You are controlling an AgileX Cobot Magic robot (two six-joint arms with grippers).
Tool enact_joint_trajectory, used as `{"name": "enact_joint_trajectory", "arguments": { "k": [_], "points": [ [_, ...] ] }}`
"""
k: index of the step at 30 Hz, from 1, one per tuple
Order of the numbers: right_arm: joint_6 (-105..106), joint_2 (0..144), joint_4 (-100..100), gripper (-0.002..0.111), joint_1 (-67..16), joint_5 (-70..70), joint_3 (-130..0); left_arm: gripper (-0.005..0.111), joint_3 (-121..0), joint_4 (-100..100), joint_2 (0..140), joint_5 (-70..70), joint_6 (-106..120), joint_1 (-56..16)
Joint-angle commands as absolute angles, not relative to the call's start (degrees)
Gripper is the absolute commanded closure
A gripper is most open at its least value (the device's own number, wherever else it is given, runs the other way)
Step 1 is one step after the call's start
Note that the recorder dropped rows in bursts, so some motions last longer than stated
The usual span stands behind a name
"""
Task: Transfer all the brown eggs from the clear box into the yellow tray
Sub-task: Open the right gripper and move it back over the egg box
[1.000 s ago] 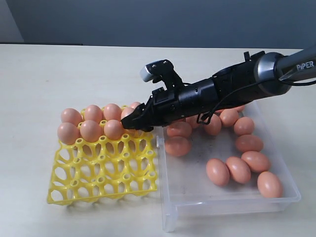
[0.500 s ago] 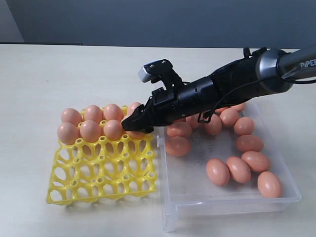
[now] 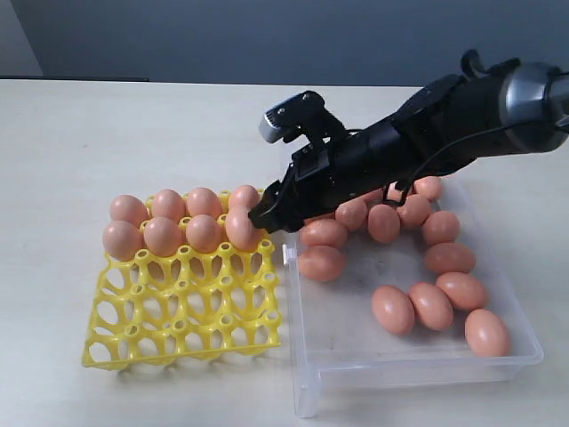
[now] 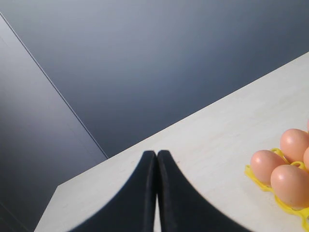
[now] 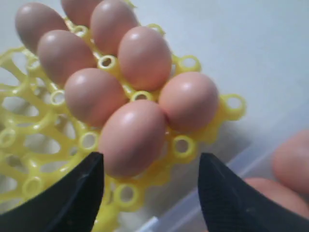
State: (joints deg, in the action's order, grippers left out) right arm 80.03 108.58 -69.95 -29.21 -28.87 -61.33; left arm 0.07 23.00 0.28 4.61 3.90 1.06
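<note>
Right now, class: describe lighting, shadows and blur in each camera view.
Exterior view: evenly lit, sharp, soft shadows beneath the yellow tray. Left wrist view: left gripper dark, soft-edged. Right wrist view: brown eggs show highlights; right gripper blurred.

Lit brightly and evenly, apparently from overhead. Cast only faint, soft-edged shadows on the table under the yellow tray and along the clear box. Picked up pale glare on that box's near wall and small dull highlights on the brown eggs. Looked sharp throughout the exterior view. Blurred the right gripper into two dark shapes in its wrist view, eggs beyond slightly soft. Reduced the left gripper to a black, unfocused silhouette before a dim, graded grey wall.
</note>
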Motion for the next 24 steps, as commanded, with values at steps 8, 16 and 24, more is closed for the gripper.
{"name": "enact_joint_trajectory", "arguments": {
  "k": [8, 16, 24],
  "points": [
    [47.4, 90.9, -37.8, 0.053, -28.7, -25.1, -60.8, 0.106, 0.0, 23.2, 0.0, 4.3, 3.6, 0.5],
    [2.7, 89.3, 6.6, 0.053, -28.0, -56.2, -62.4, 0.106, 0.0, 23.2, 0.0, 4.3, 3.6, 0.5],
    [9.7, 95.4, -7.2, 0.056, -28.0, -61.0, -62.4, 0.106, 0.0, 23.2, 0.0, 4.3, 3.6, 0.5]
  ]
}}
